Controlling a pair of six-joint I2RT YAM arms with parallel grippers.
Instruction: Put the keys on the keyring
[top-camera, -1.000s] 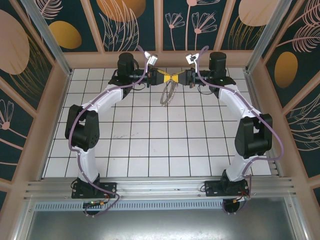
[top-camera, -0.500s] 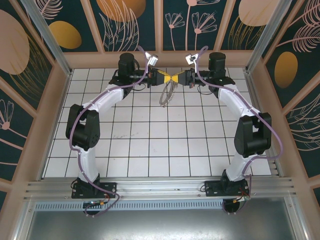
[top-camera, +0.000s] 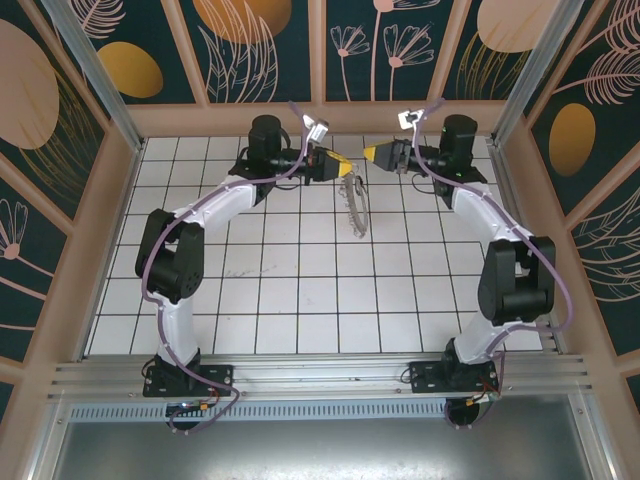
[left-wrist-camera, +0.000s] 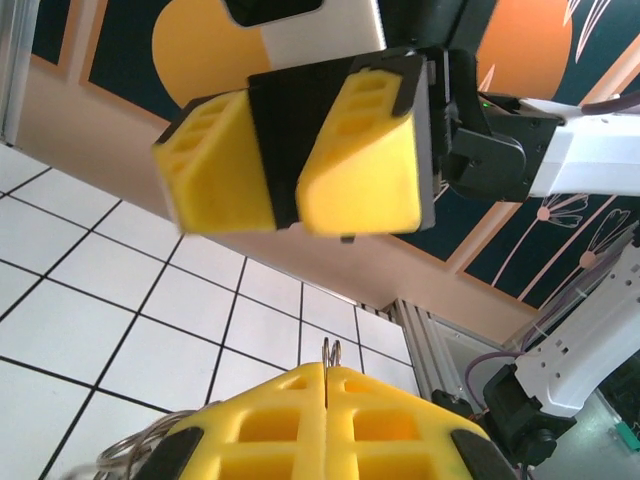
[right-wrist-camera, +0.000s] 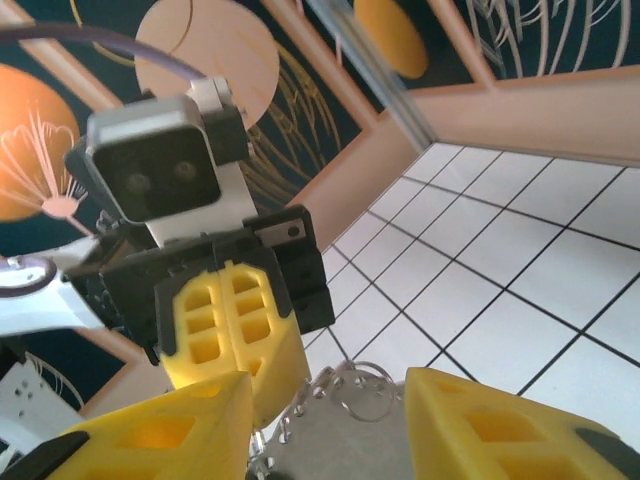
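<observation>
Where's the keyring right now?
In the top view the keyring hangs from the shut left gripper over the far middle of the tiled table, with the open right gripper close by on its right.

No legible text, label, brand, number or sign in any view.
</observation>
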